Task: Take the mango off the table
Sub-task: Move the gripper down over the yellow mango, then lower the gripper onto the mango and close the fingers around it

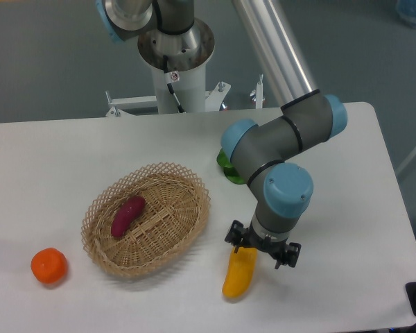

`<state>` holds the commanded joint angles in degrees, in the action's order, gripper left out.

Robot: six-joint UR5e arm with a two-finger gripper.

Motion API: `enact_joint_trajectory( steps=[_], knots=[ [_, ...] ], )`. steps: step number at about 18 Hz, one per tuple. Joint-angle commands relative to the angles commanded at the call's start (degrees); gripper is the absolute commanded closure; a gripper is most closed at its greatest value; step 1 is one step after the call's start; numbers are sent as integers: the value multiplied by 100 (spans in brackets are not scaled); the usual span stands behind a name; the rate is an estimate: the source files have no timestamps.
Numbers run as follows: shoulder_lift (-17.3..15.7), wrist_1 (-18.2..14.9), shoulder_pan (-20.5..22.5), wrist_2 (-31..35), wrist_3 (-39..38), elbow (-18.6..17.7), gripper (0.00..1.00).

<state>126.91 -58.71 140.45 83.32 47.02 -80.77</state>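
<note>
The fixed camera looks down on the table (48,152), a white top with rounded corners, from its front side. The mango (239,272) lies flat near the front edge, right of the middle, its long axis running from lower left to upper right. It rests on bare tabletop with nothing touching it, which leaves room on both flanks for fingers to come down.

The gripper (262,251) hangs above and a little to the right of the upper end of the mango, pointing downward from the wrist. Its two black finger blocks sit apart, the left one over that end, the other well off to its right, so the jaws stand open and hold nothing. I judge this to be the alignment before a descent: the fingers must still shift left to straddle the fruit across its narrow width, the sensible way to grip a long, smooth body. How far above the fruit the tips are I cannot tell from this single angle.

A wicker basket (184,229) sits to the left of the mango, near but apart, with a purple yam (127,215) lying inside it. A tangerine (49,266) rests well apart near the front left corner. A leafy green vegetable (225,166) is mostly hidden behind the arm's elbow, toward the middle of the table. None of these lies in the gripper's way.
</note>
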Motion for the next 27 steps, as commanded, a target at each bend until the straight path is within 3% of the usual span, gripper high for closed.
enact_joint_trajectory(
  steps=[19, 20, 24, 27],
  knots=[
    [272, 79, -211, 105, -70, -62, 0],
    [273, 79, -211, 105, -70, -62, 5],
    [299, 62, -211, 114, -70, -53, 43],
    [264, 53, -211, 123, -70, -53, 49]
  ],
)
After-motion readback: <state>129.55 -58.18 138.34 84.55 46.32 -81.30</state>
